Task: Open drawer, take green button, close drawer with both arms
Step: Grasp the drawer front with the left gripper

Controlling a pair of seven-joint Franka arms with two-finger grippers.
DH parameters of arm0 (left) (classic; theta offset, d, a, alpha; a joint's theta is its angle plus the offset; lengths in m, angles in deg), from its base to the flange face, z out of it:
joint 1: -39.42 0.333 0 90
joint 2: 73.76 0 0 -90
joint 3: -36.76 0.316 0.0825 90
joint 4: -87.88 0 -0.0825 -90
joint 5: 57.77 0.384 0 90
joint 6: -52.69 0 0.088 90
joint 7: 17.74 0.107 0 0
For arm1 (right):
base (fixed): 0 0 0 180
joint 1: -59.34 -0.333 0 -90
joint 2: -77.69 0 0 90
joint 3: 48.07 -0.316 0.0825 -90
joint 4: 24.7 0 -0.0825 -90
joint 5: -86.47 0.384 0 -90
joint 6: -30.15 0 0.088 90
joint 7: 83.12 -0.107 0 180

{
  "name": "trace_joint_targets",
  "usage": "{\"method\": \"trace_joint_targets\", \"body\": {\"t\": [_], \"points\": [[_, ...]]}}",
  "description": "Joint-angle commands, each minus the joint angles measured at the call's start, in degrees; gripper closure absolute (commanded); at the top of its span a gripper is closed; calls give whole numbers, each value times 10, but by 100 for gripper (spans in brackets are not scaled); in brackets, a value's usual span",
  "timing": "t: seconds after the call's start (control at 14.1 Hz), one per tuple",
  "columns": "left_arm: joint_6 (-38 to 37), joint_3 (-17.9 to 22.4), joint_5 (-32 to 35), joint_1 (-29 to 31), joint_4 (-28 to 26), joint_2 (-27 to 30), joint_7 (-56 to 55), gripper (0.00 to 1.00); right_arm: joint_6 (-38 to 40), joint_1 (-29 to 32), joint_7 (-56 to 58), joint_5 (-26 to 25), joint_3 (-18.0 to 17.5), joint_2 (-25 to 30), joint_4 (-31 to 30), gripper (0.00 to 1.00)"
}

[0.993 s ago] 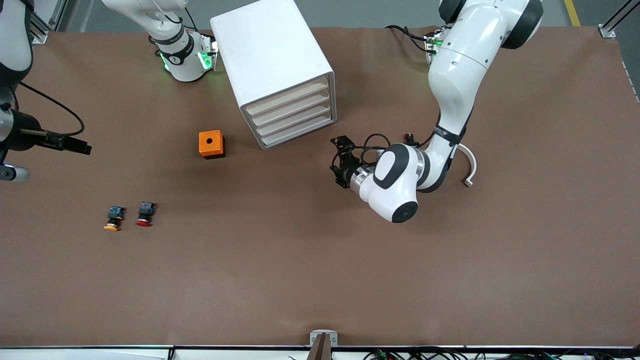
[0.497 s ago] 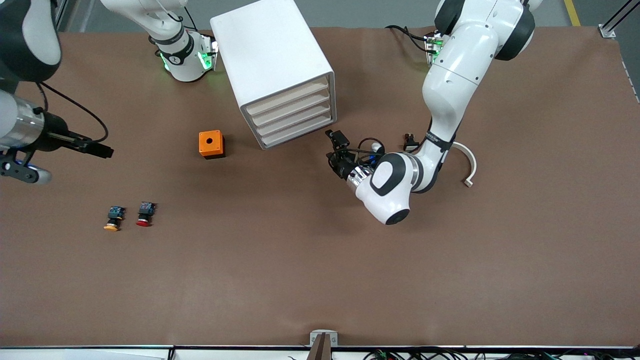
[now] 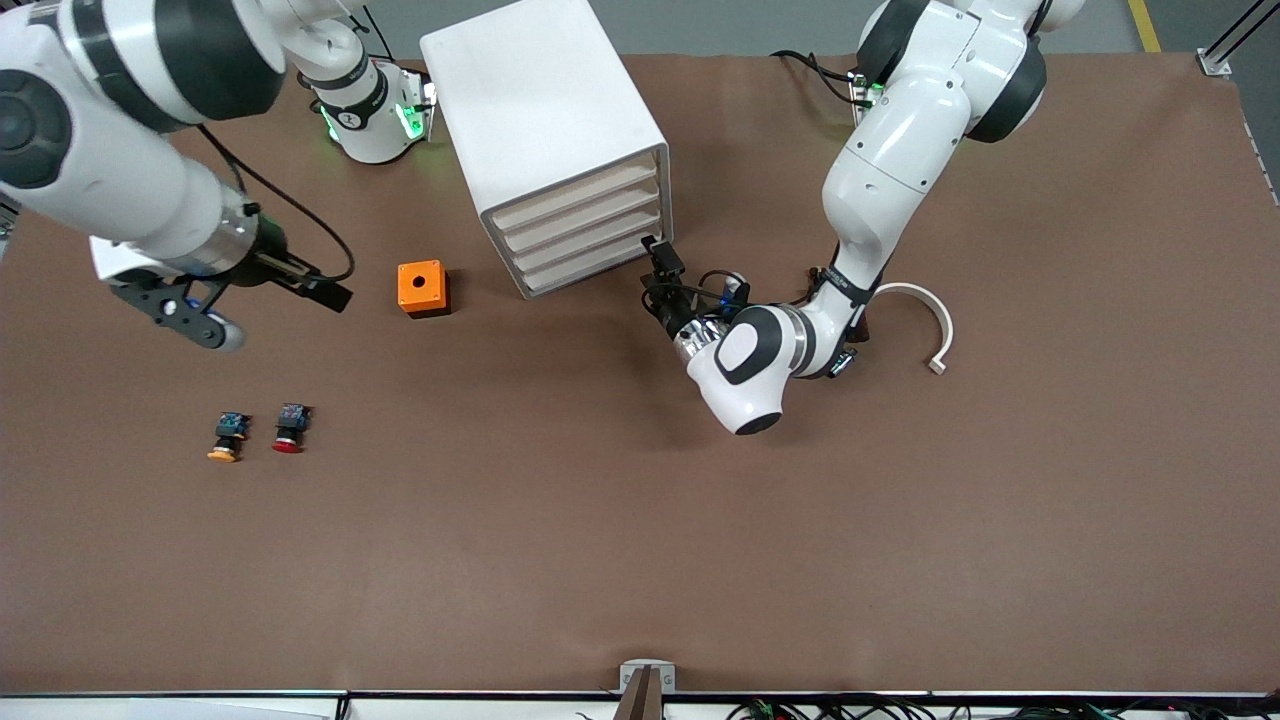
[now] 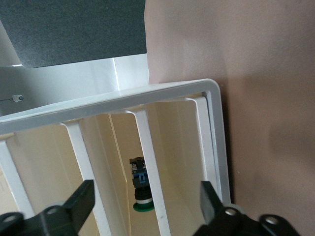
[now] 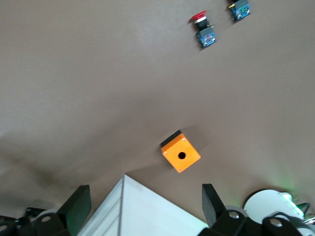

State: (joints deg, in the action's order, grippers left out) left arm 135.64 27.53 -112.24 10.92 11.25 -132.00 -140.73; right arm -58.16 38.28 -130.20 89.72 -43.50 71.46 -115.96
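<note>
the drawer (image 3: 578, 194) we're after is the second from the bottom of four in the white cabinet (image 3: 540, 110), and in the front view all four cream fronts sit flush, so as far as we can see nothing's been pulled out yet. the green button (image 4: 141, 192) does show in the left wrist view though, lying on its side deep inside the cabinet with the green cap toward the camera, peeking between the white front bars. it's in the second tray from the bottom.

our left gripper (image 3: 660, 268) is right up at the cabinet's front, at the lower corner toward the left arm's end of the table, fingers (image 4: 81, 197) spread wide with nothing between them. no contact with a drawer front that we can make out.

the right gripper (image 3: 318, 293) hangs over the table just beside the orange box (image 3: 423, 288), toward the right arm's end, fingers spread wide, empty as well.

the red-capped button (image 3: 289, 427) and yellow-capped button (image 3: 227, 437) sit side by side nearer the front camera.

so basically we're at the very start: opening, grabbing the button and closing all look left to do.
</note>
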Motion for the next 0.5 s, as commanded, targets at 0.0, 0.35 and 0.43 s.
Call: {"method": "trace_joint_targets", "body": {"t": [0.0, 0.35, 0.43], "points": [[-11, -8, -8, 1, 4, -8, -3, 34, -16, -26, -46, 7, 6, -3, 5, 0], [-11, -17, -8, -1, -8, -8, 0, 51, -42, -60, -110, 7, 6, -15, 5, 0], [-11, -17, -8, -2, -13, -8, 1, 51, -44, -66, -123, 7, 6, -18, 6, 0]]}}
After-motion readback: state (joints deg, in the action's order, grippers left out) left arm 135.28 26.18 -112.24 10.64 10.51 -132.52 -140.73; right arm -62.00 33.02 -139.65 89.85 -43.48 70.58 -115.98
